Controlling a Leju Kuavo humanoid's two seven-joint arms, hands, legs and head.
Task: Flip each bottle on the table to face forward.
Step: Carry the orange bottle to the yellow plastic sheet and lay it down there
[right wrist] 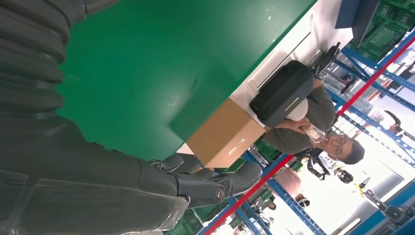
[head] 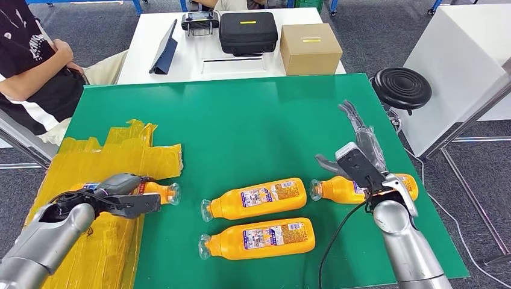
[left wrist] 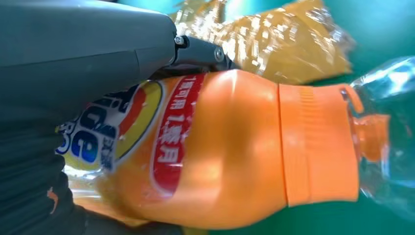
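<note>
Left hand wraps the leftmost bottle, logo showing; roll gently, neck free beyond the fingers. Right hand spreads wide, holding nothing.

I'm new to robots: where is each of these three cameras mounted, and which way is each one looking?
Head view: high on the robot's body, looking forward and down at the green table with four orange bottles; both silver arms, left hand and right hand show.
Left wrist view: behind the left hand, close on the orange bottle it holds.
Right wrist view: behind the right hand, fingers spread, looking across the table toward the cardboard box and black case.
Shared: head and right wrist views both show box and case.
</note>
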